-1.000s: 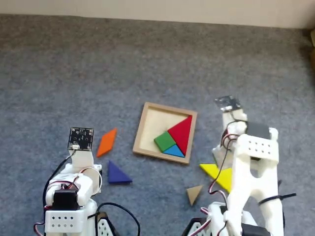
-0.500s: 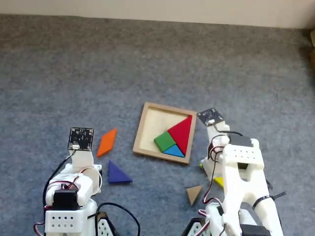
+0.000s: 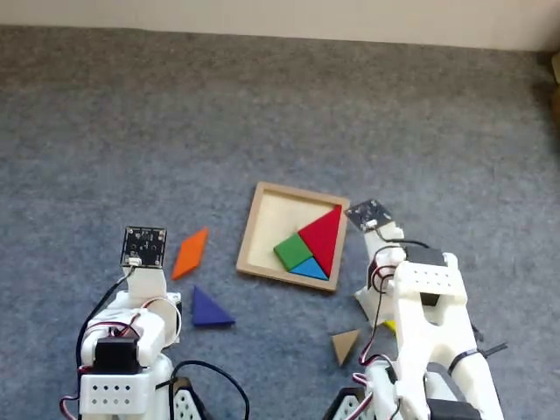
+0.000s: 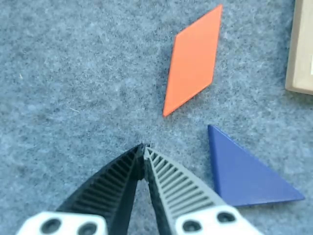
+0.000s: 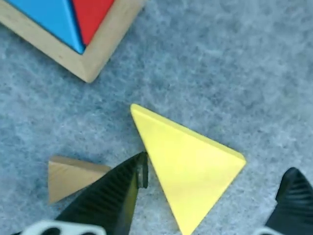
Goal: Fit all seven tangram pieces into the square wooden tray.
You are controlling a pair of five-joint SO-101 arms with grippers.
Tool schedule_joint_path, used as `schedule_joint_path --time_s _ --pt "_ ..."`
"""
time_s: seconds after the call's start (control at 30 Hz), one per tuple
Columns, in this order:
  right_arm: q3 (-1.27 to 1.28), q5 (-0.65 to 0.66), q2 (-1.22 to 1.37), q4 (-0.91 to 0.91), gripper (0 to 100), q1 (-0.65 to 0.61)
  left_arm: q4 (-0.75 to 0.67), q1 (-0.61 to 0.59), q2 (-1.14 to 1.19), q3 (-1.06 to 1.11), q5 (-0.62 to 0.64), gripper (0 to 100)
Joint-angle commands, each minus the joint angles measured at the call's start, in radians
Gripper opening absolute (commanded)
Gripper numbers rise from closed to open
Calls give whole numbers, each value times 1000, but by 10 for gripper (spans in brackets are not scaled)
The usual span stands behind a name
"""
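Seven pieces. Three sit in tray (image 3: 297, 192): red triangle (image 3: 324, 234), green square (image 3: 293, 251), light blue triangle (image 3: 310, 269), packed into corner nearest right arm (image 3: 429, 306).

Four lie on carpet (image 3: 131, 131):
- Orange parallelogram (image 3: 190, 253) and dark blue triangle (image 3: 208, 310), on left arm's side of tray.
- Yellow triangle (image 5: 188, 166) and tan triangle (image 3: 345, 344), on right arm's side.

Two grippers:
- Left gripper (image 4: 143, 152): jaws pressed together, empty, over carpet near orange and dark blue pieces.
- Right gripper (image 5: 215, 178): jaws spread wide either side of yellow triangle, holding nothing.

High view: yellow triangle mostly behind right arm. Right wrist view: most of its outline.
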Motion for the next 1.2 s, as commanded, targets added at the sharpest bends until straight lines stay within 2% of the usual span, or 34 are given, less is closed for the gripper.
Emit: schedule_joint_path --time_s 0.0,0.13,0.33,0.47,0.57,0.73,0.8,1.1,1.17 --pt "-5 12 -30 -10 392 -5 3 -13 -42 19 8 7" --pt "-4 14 -15 -10 392 -5 3 -13 -42 19 8 7" --pt "-15 12 211 -156 392 1 3 -13 -42 19 8 7" --pt "-18 11 300 -143 392 2 3 -13 -42 19 8 7" --pt "-18 11 278 -131 359 2 3 -13 -42 19 8 7" --pt "-18 9 194 -131 183 1 3 -13 -42 19 8 7" --pt "-18 8 150 -131 141 1 3 -13 -42 19 8 7" --pt "-19 0 16 -139 134 1 3 -13 -42 19 8 7" --pt "-19 -60 7 -156 134 1 3 -13 -42 19 8 7"
